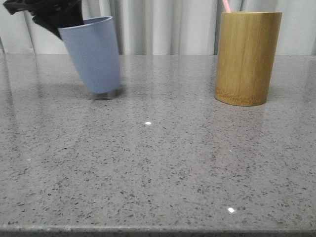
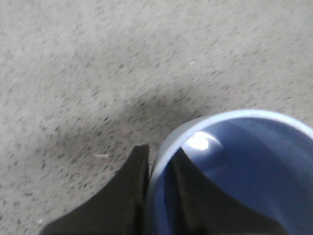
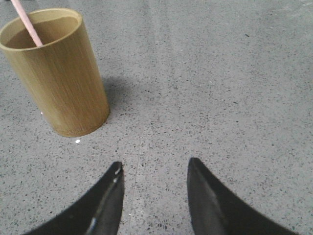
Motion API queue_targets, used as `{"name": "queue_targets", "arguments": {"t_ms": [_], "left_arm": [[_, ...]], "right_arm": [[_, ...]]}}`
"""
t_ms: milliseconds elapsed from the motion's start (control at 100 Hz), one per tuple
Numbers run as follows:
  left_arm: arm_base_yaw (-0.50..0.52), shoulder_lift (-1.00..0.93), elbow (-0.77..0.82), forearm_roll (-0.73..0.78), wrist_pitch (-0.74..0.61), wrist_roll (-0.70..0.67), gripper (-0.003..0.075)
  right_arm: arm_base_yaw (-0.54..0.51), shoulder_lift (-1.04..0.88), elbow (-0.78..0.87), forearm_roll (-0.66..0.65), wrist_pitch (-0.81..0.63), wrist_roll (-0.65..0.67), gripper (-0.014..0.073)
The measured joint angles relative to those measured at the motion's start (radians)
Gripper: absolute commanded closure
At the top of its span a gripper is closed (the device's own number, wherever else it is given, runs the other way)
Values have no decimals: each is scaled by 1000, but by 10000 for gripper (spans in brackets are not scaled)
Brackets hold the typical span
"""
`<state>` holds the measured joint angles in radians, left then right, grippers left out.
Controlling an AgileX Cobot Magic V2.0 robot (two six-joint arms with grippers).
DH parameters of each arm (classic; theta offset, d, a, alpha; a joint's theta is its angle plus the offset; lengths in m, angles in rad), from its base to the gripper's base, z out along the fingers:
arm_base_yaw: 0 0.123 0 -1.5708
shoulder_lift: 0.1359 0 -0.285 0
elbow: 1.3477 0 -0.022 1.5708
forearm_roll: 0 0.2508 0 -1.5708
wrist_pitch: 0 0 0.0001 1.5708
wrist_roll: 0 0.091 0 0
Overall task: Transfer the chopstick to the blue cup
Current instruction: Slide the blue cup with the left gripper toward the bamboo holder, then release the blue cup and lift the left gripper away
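Holder: tall yellow-brown bamboo cylinder point(image 1: 246, 58), upright, open at the top, standing on the far right of the table.
Table: grey speckled stone-like tabletop point(image 1: 158, 168), glossy, with small bright light reflections.
Backdrop: pale pleated curtain point(image 1: 163, 24) hanging behind the table's far edge.

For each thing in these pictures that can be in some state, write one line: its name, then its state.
blue cup: tilted, rim gripped, empty.
chopstick: standing in the bamboo holder, leaning on its rim.
bamboo holder: upright on the table.
left gripper: shut on the blue cup's rim.
right gripper: open, holding nothing.
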<state>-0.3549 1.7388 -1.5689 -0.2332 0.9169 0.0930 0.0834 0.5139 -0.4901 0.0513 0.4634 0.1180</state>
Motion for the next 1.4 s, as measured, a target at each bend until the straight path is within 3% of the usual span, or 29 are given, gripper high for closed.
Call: {"name": "queue_targets", "arguments": {"t_ms": [490, 730, 800, 1400], "left_arm": [[-155, 163, -236, -12, 58, 0, 730], [-160, 194, -282, -14, 89, -2, 540], [-160, 194, -299, -14, 91, -2, 517], [-142, 148, -401, -3, 140, -25, 505]], "right_arm": [[0, 0, 0, 0, 0, 0, 262], [0, 0, 0, 0, 2, 0, 262], [0, 0, 0, 0, 2, 0, 262], [0, 0, 0, 0, 2, 0, 262]]}}
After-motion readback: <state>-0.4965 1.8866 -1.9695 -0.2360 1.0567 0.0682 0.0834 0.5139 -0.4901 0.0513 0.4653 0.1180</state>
